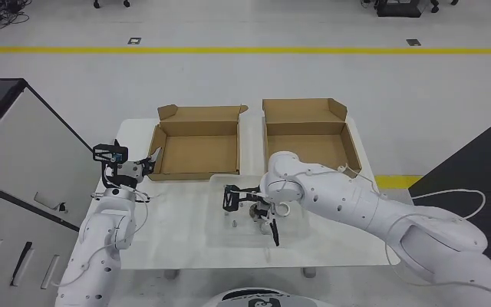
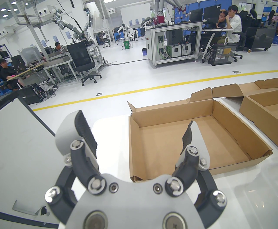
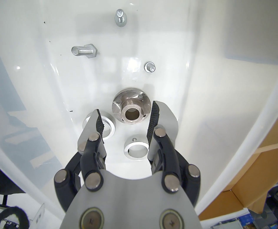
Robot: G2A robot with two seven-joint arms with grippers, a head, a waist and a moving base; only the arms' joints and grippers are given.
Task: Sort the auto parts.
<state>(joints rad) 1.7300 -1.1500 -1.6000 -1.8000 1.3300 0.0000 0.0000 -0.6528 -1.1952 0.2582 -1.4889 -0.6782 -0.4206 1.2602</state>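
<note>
In the right wrist view my right gripper hangs open inside the white tray, its fingertips on either side of a steel flanged hub. Two aluminium rings lie close by the hub, beneath the fingers. Farther along the tray floor lie a hex bolt, a small bolt and another bolt. From above, the right gripper is low in the tray. My left gripper stands open with nothing in it, beside the left cardboard box, at the table's left side.
Two open cardboard boxes stand side by side at the back of the white table, both bare inside. A grey panel borders the table on the left. Bare tabletop lies between the left arm and the tray.
</note>
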